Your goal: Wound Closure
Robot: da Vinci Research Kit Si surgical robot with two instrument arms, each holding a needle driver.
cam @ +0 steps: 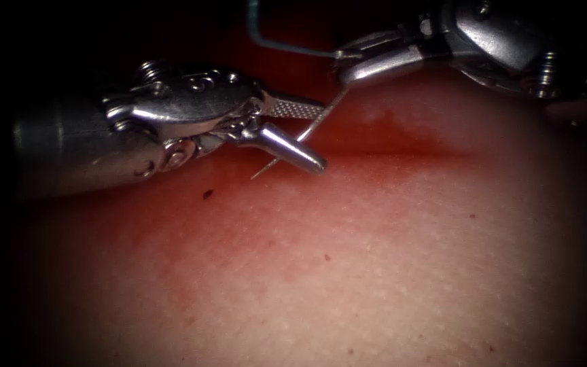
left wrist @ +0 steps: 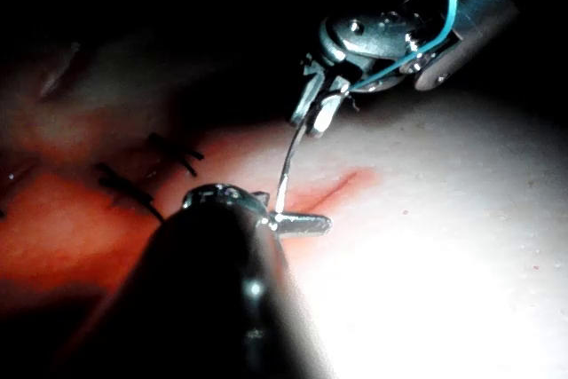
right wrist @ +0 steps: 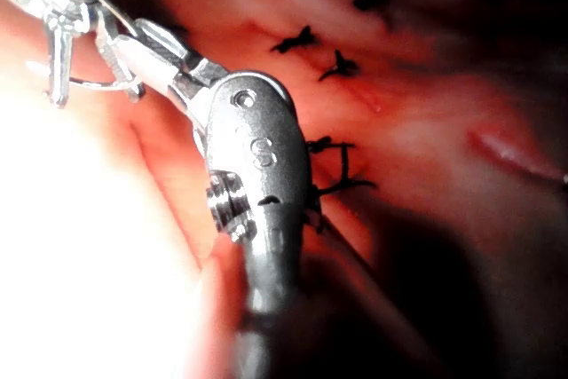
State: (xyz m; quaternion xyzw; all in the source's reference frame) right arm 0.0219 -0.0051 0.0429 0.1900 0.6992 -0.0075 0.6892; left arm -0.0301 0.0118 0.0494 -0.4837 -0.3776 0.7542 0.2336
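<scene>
Teal thread (cam: 287, 47), silver needle (cam: 317, 121), pink-red tissue (cam: 375, 272), black stitches (right wrist: 333, 64)

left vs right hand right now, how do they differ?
The left hand has its jaws open around the needle near its tip; the right hand is shut on the needle's thread end. Blue thread trails from the right hand, not the left. Both hover above the tissue.

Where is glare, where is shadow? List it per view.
Endoscope view: dark rim, glints on the open left tool astride the needle, held near its tail by the right tool, free of the tissue. Left wrist view: tissue glares white. Right wrist view: same glare.
</scene>
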